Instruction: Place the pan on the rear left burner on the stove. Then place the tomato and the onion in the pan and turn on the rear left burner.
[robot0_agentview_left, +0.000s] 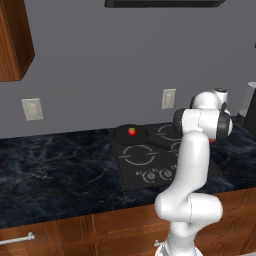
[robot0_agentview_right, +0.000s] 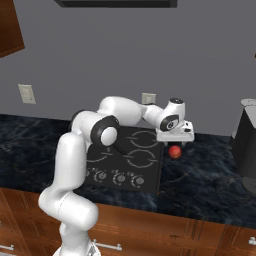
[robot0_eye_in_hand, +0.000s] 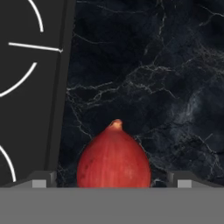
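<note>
Black glass stove (robot0_agentview_left: 150, 172), set into a dark marbled desk (robot0_agentview_left: 55, 170), is carrying the pan (robot0_agentview_left: 131, 135) on its rear left burner. The tomato (robot0_agentview_left: 132, 131) (bright red, green-topped) is sitting inside the pan, seen from the left base view. The pan's short handle is pointing toward the stove's middle. A row of small round knobs (robot0_agentview_right: 118, 177) is lining the stove's front edge.

The onion (robot0_agentview_right: 174, 151) (dull pinkish-red) is lying on the desk just beside the stove's right edge, off the glass. The gripper (robot0_agentview_right: 175, 142) is hanging directly above it with its jaws standing wide apart. In the hand view the onion (robot0_eye_in_hand: 114, 155) is sitting between the two fingertips (robot0_eye_in_hand: 42, 179), pointed tip up, with a gap showing on either side; nothing is being held.

Two wall outlets (robot0_agentview_left: 32, 109) are showing on the grey wall behind.
</note>
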